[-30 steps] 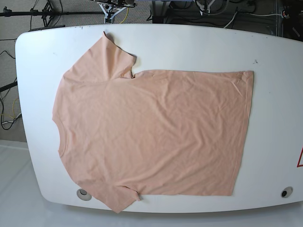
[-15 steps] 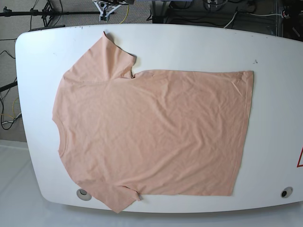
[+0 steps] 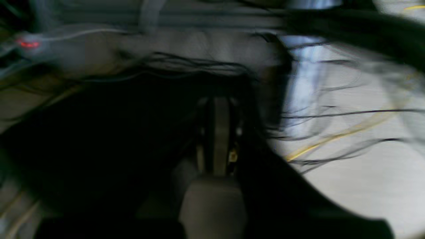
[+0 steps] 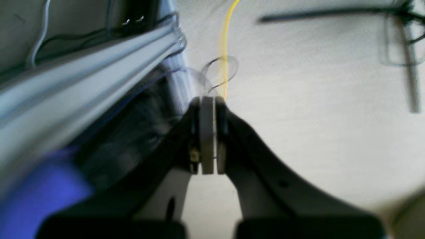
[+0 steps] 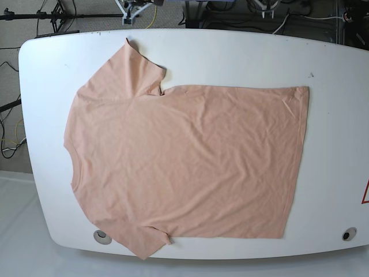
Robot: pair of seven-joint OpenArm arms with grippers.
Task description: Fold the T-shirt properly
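One peach T-shirt (image 5: 184, 161) lies flat across the white table (image 5: 230, 55).

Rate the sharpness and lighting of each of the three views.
Base view: sharp and evenly lit, the T-shirt flat on the white table, wrinkles crisp. Left wrist view: dark and heavily motion-blurred, cables smeared, the left end effector barely readable but closed. Right wrist view: brighter, moderately blurred, the closed right end effector clear against pale floor.

A robotics lab or test room. A white rounded table (image 5: 230, 52) fills the frame, while tripod legs (image 5: 52, 17) and loose cables (image 5: 11, 141) crowd the carpeted floor (image 5: 86, 7) along the top and left edges.
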